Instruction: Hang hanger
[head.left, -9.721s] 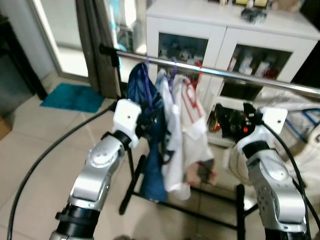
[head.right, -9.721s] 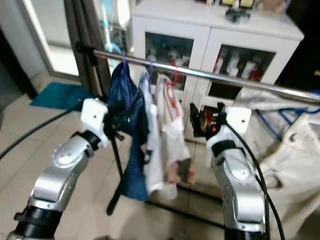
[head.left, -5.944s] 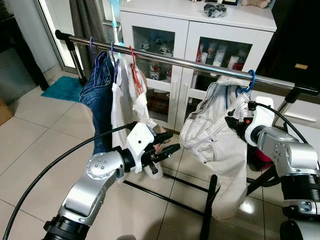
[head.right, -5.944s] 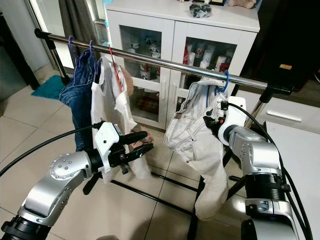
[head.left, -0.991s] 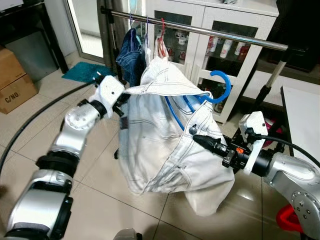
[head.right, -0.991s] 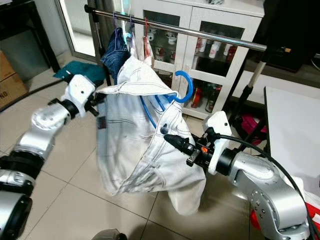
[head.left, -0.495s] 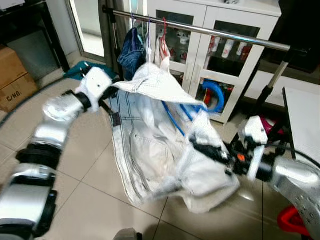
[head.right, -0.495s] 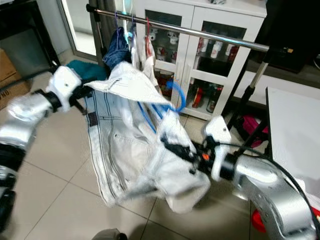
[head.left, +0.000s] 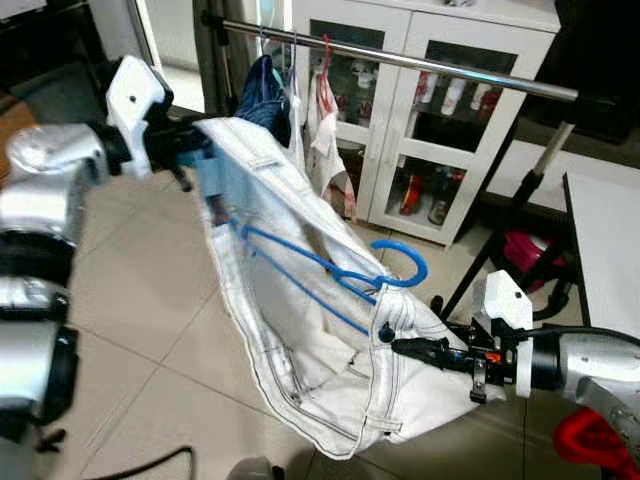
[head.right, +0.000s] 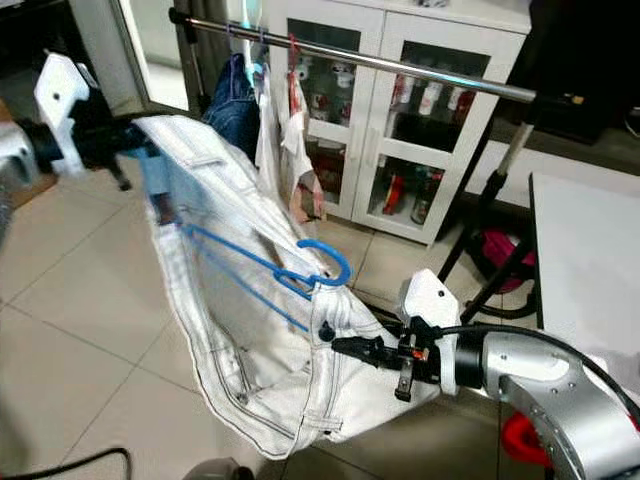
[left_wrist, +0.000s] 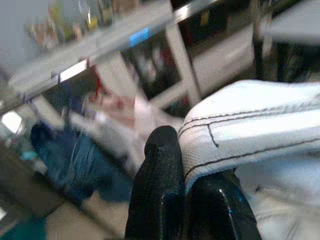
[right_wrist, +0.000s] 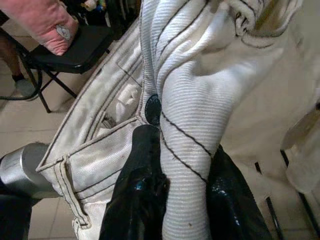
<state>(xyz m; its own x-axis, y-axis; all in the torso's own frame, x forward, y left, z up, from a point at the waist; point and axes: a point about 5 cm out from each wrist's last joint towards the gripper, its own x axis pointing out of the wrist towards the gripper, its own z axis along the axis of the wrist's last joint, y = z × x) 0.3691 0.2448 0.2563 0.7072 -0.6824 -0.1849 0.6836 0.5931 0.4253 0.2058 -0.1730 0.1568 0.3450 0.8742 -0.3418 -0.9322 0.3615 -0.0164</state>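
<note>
While the left gripper (head.left: 185, 150) and right gripper (head.left: 400, 346) each pinch the white denim jeans (head.left: 300, 340) stretched between them, the blue plastic hanger (head.left: 340, 275) lies inside, well below the metal rail (head.left: 400, 62), hanging evidently undone.

The trousers (head.left: 300, 300) stretch across the middle of the head views, running from 10 o'clock down to 4 o'clock. The left gripper (head.left: 195, 140) clamps their waistband at the 10 o'clock end; the right gripper (head.left: 400, 346) clamps the waistband at the 4 o'clock end, beside the button (head.left: 385, 333). The hanger (head.left: 330, 270) lies inside the trousers, its hook (head.left: 405, 262) poking out toward 3 o'clock, just above the right gripper. Behind, the rail (head.left: 400, 60) runs across 12 o'clock, with hung clothes (head.left: 290, 90) on it at 11 o'clock. The cabinet (head.left: 450, 110) stands behind the rail. A table (head.left: 605, 250) sits at 3 o'clock.
</note>
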